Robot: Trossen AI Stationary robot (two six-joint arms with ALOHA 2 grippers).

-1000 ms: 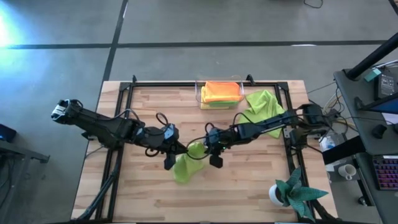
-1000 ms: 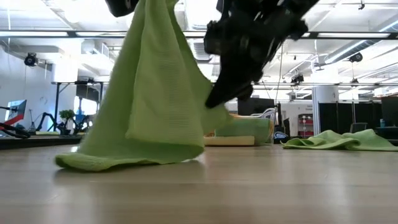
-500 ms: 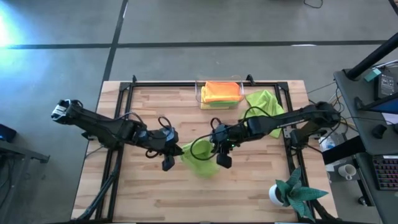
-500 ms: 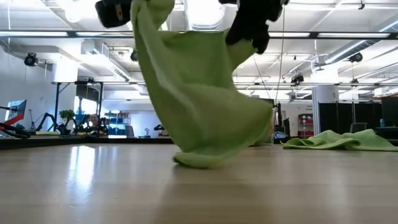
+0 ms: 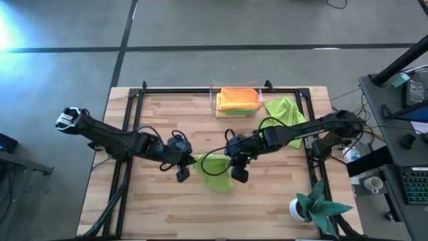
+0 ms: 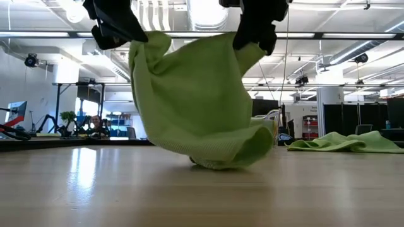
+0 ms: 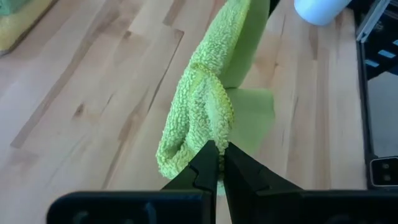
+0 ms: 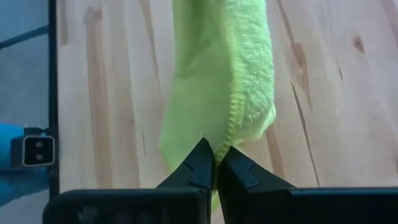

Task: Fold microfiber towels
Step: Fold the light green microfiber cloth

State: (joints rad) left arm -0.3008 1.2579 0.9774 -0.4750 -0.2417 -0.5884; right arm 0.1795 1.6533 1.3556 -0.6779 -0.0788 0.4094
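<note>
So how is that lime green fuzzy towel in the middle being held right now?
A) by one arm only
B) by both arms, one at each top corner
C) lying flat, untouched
B: the left gripper and right gripper each pinch a corner of the lime green microfiber towel, whose bottom drags on the wooden table.

Teal plant (image 5: 319, 206) in white pot (image 5: 296, 209) on table (image 5: 167, 207).

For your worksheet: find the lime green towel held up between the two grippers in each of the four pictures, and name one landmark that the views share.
High view: green towel at table centre, between left gripper and right gripper.
Low view: towel hangs centre, bottom touching the table.
Left wrist view: towel above the fingertips.
Right wrist view: towel above the fingertips.
Shared landmark: the wooden table.
</note>
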